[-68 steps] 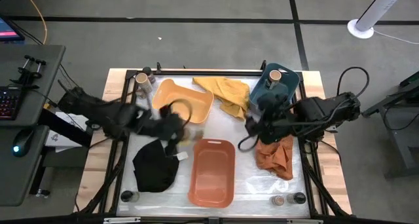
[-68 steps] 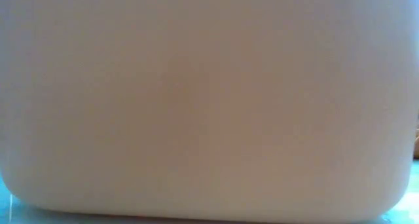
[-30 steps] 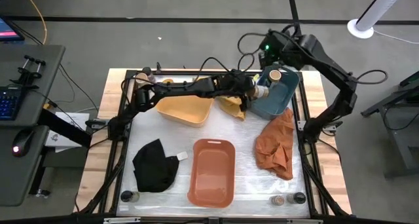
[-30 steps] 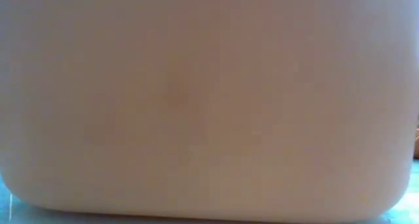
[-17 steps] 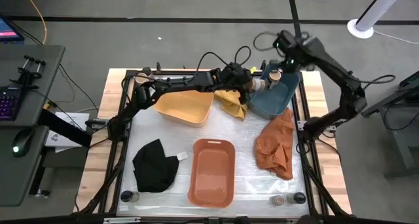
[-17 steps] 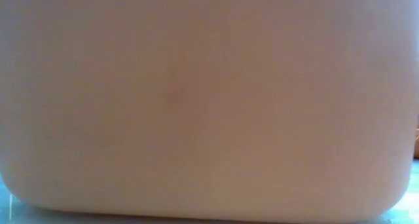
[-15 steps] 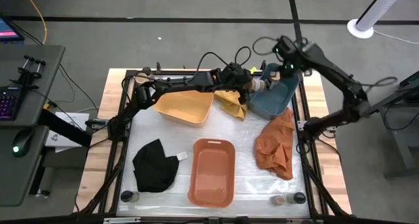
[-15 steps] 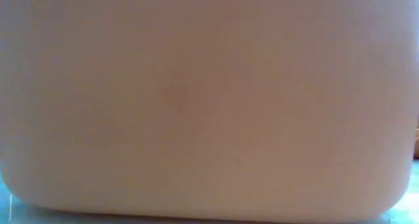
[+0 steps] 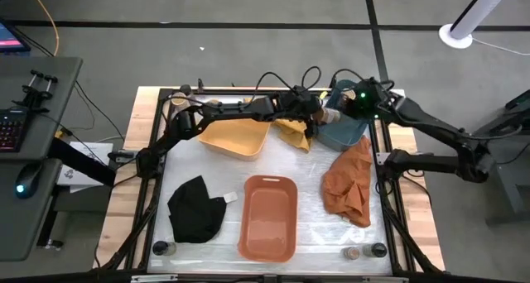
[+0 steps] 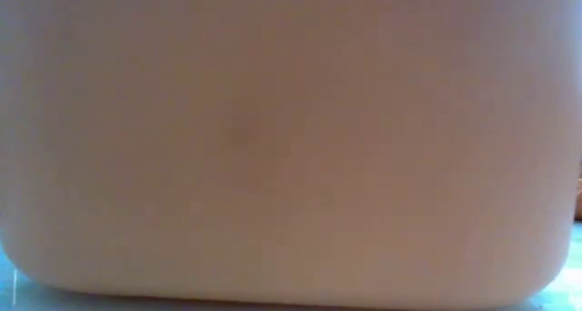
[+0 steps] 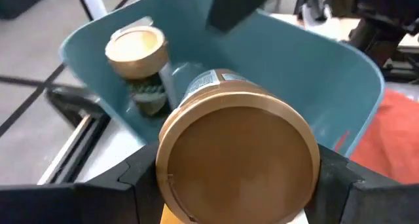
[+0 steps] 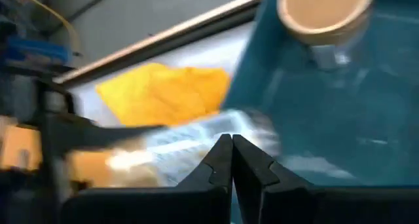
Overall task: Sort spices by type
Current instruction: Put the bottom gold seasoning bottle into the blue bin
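My left gripper point(image 9: 325, 116) reaches from the table's left to the blue tub point(image 9: 346, 131) at the far right and is shut on a spice jar point(image 11: 237, 155) with a tan lid. A second tan-topped jar point(image 11: 135, 50) stands upright on the tub's floor. My right gripper point(image 12: 230, 160) is shut with nothing between its fingers. It hangs over the tub point(image 12: 327, 119), close to the held jar point(image 12: 196, 142). More spice jars stand at the table's far left corner point(image 9: 178, 97), its near left corner point(image 9: 161, 248) and its near right corner point(image 9: 364, 251). My left gripper pinches the jar at its lid end point(image 11: 163, 178) between its two fingers point(image 11: 134, 181), one on each side. The fingers come from the table's left, slanting down, and lie along the jar, whose lid faces back toward the wrist. The jar hangs clear over the tub's left rim.
A yellow tub point(image 9: 232, 134) sits at the far left and an orange tub point(image 9: 267, 217) at the near middle; its wall fills the low view point(image 10: 291, 147). A black cloth point(image 9: 195, 208), a yellow cloth point(image 9: 294, 132) and an orange cloth point(image 9: 348, 184) lie on the table.
My right gripper has come down from high above the table's right side to just over the blue tub, turning as it sank. My left gripper has brought the jar to the tub's left rim.
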Robot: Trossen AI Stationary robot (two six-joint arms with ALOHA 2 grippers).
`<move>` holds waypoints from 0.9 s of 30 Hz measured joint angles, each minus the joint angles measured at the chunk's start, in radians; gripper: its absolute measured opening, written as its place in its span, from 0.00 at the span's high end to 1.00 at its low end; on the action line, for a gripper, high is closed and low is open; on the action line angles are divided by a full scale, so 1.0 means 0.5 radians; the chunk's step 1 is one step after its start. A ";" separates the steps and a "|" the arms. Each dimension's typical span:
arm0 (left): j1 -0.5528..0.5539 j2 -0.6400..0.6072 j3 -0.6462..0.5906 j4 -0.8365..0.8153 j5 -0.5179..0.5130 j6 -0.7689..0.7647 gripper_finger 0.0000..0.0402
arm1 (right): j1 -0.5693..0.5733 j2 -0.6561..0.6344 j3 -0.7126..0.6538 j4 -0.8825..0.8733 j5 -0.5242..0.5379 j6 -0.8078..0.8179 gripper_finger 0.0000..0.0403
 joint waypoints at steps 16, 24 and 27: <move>-0.036 0.071 0.002 0.011 -0.033 0.048 0.36 | 0.128 0.120 -0.176 0.230 -0.008 0.129 1.00; -0.036 0.072 0.002 0.040 -0.036 0.057 0.35 | 0.128 0.122 -0.176 0.200 -0.005 0.132 1.00; -0.036 0.072 0.002 0.055 -0.036 0.079 0.31 | 0.128 0.123 -0.176 0.185 0.005 0.132 1.00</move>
